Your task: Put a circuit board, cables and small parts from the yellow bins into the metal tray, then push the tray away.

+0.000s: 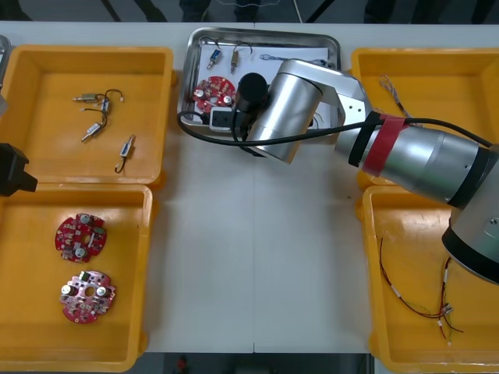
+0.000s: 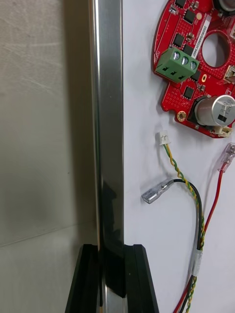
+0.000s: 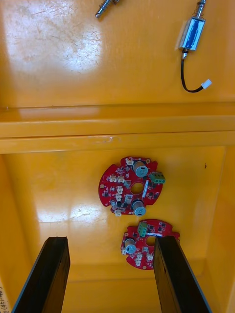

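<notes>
The right end effector [image 2: 112, 254] pinched the metal tray [image 2: 107, 98] rim, likely for pushing; the left end effector [image 3: 111, 242] hung spread above a yellow bin [image 3: 58, 195].

table [image 1: 257, 257] | yellow bins [image 1: 47, 70] both sides | metal tray [image 1: 265, 33] between

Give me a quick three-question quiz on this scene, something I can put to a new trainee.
1. Multiple choice: what stands between the right gripper's fingers?
A) a twisted cable
B) the metal tray's rim
C) a small metal part
2. True or false: the left gripper is shut on a circuit board.
3. Fill in the number: the near yellow bin on the robot's left holds ___ round red circuit boards.

Key: 1 B. 2 false, its fingers stand open above that bin. 3 two.
</notes>
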`<control>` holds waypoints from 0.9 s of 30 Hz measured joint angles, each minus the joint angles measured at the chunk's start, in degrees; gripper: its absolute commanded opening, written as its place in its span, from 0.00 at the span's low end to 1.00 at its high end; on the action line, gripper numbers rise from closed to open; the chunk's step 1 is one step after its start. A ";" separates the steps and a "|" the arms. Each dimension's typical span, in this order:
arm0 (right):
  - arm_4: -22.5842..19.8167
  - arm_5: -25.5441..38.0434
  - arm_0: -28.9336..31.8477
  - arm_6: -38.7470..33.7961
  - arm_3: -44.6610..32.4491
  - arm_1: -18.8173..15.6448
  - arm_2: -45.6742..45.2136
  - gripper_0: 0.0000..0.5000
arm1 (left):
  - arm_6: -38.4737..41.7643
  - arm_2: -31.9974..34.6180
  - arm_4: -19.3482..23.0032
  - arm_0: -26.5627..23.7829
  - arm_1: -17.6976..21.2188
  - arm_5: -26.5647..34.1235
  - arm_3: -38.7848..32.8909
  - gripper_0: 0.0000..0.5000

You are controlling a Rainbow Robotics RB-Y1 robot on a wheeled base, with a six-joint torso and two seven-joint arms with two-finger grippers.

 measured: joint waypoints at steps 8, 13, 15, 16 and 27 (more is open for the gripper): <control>0.16 -1.21 -0.44 0.04 1.43 0.45 -0.08 0.03 | 0.00 0.00 0.00 0.00 0.00 0.00 0.00 1.00; 0.26 -1.34 -0.45 0.11 1.44 0.46 -0.09 0.85 | 0.00 0.00 0.00 0.00 0.00 0.00 0.00 1.00; 0.27 -1.35 -0.48 0.14 1.44 0.47 -0.12 1.00 | 0.00 0.00 0.01 0.00 0.00 0.00 0.00 1.00; 0.28 -1.35 -0.49 0.19 1.44 0.47 -0.14 1.00 | 0.00 0.00 0.01 0.00 0.00 0.00 0.00 1.00; -1.58 0.96 -0.64 3.17 1.02 0.61 -1.73 1.00 | 0.00 0.00 0.01 0.00 0.00 0.00 0.00 1.00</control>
